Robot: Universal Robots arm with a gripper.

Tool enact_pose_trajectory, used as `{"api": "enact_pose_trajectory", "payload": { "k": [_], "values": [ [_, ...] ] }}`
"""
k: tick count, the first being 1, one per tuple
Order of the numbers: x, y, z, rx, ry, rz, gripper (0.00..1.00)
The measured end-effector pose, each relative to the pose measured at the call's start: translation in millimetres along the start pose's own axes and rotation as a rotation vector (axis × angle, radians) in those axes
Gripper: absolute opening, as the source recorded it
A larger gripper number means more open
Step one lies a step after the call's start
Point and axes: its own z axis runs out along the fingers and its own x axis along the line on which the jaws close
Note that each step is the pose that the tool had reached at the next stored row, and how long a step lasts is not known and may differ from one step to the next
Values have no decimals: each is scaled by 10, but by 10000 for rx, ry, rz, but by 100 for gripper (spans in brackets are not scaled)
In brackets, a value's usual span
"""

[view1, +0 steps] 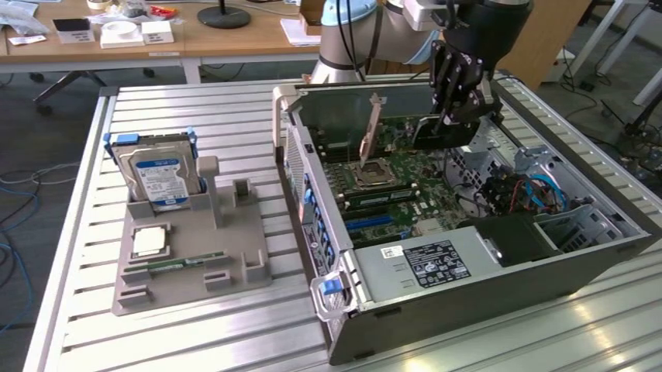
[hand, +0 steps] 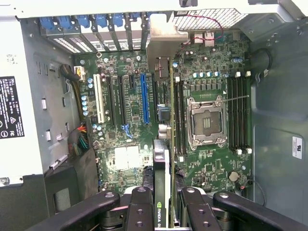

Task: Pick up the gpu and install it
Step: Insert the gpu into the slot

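Inside the open computer case (view1: 579, 256): hovering above the motherboard (hand: 207, 159).
End effector (hand: 163, 202): gripping the gpu (hand: 162, 159) edge-on.
Care: keeping card upright, aligning with the slot.

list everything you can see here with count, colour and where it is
thin green gpu card with silver end bracket: one, green and black, held edge-on over the motherboard
open grey metal computer case: one, grey, on the exterior view's right of the table
green motherboard with empty cpu socket: one, inside the case
silver hard drive with blue-white label: one, upright in the grey holder
grey plastic parts holder: one, on the exterior view's left
slatted metal table: one, silver
black hand: one, closed on the gpu
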Motion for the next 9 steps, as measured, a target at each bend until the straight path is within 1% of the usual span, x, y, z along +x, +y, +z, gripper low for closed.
{"api": "enact_pose_trajectory", "payload": {
  "k": [9],
  "values": [
    [11,-2,-2,-1,3,-1,27]
  ]
}}
